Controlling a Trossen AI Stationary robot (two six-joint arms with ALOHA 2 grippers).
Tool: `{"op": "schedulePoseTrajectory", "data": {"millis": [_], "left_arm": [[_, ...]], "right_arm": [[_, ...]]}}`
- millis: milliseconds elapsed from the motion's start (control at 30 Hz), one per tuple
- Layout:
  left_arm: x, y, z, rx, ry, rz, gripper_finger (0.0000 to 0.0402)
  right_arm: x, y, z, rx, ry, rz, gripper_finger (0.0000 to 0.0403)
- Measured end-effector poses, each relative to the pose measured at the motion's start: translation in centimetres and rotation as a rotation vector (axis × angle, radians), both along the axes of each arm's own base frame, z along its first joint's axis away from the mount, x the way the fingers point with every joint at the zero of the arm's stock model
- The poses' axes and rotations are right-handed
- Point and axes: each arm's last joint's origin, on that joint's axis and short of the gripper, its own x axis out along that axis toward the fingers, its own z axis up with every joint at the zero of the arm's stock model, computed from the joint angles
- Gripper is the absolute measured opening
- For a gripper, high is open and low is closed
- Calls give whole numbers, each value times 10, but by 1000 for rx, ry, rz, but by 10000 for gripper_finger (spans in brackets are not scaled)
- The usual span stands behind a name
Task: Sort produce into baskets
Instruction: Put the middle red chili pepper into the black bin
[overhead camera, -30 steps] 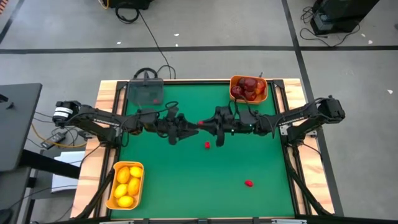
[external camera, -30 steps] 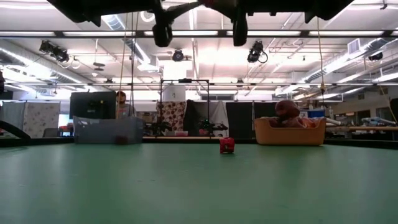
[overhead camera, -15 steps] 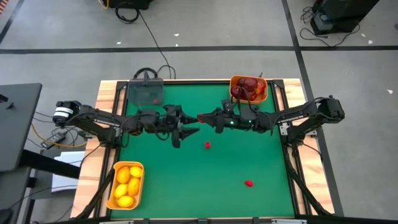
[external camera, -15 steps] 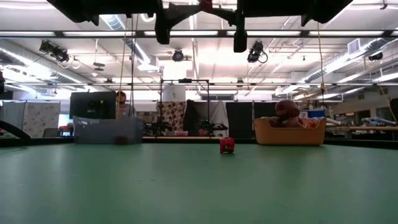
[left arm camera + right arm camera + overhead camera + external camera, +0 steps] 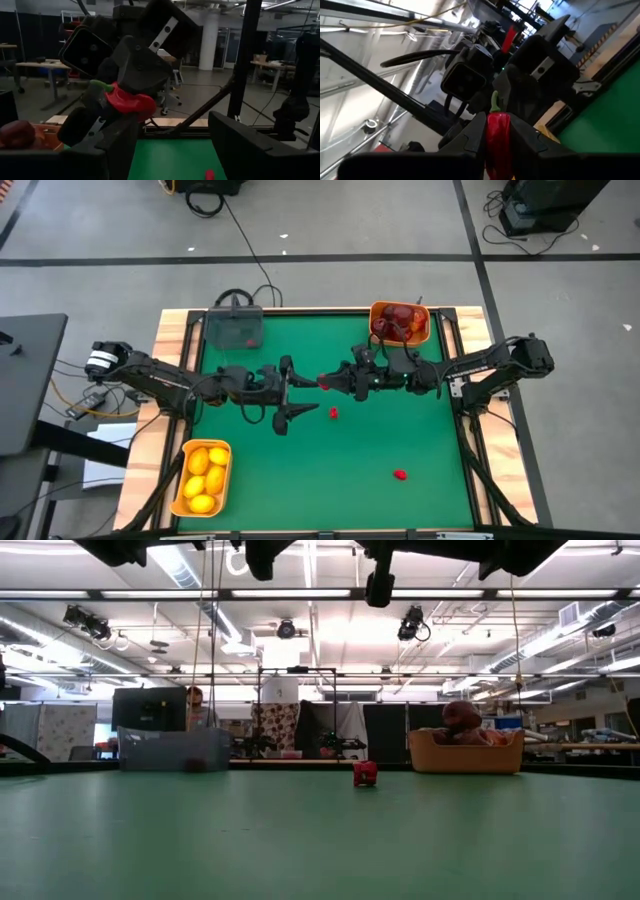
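My right gripper [image 5: 325, 380] is over the middle of the green table, shut on a small red pepper with a green stem [image 5: 497, 134]. The pepper also shows in the left wrist view [image 5: 127, 100]. My left gripper [image 5: 288, 392] is just to its left, facing it, open and empty. Two small red bits [image 5: 333, 413] [image 5: 400, 475] lie on the table. One orange bin [image 5: 203, 477] holds yellow lemons. Another orange bin [image 5: 400, 322] holds dark red fruits. A grey tray [image 5: 234, 328] stands at the far left. My right gripper pinches the red pepper's body [image 5: 498, 142] between its two fingers. The pepper lies along the fingers, and its green stem end [image 5: 494, 102] sticks out past the tips. The fingers come about level from the table's right. The pepper is lifted clear of the table.
In the low view the nearer red bit [image 5: 365, 774] sits mid-table between the grey tray [image 5: 172, 750] and the orange bin [image 5: 465, 752]. Both arms reach over the table's far half. A person shows in the room beyond the table.
My left gripper has turned but stayed beside my right gripper, and its fingers stand about as wide apart as before. The red pepper has stayed in my right gripper, clear of the table.
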Motion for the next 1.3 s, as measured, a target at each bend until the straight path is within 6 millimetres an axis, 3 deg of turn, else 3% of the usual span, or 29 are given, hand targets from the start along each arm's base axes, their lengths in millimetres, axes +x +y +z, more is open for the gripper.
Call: {"op": "schedulePoseTrajectory", "data": {"millis": [167,333,633,833,1033,1300], "left_arm": [[1,-4,2,1,11,-6,250],[5,-7,21,0,44,0,246],[4,-10,58,146,341,-16,241],[2,-13,78,229,254,-13,241],[3,-17,75,400,254,53,241],[3,-12,76,396,267,173,241]], "right_arm": [[0,-2,-2,80,29,48,74],[-1,-5,0,133,25,125,74],[0,-5,-2,140,40,166,74],[1,-5,-9,140,84,170,74],[0,-6,-2,168,33,143,74],[-2,-6,8,143,-73,93,74]]}}
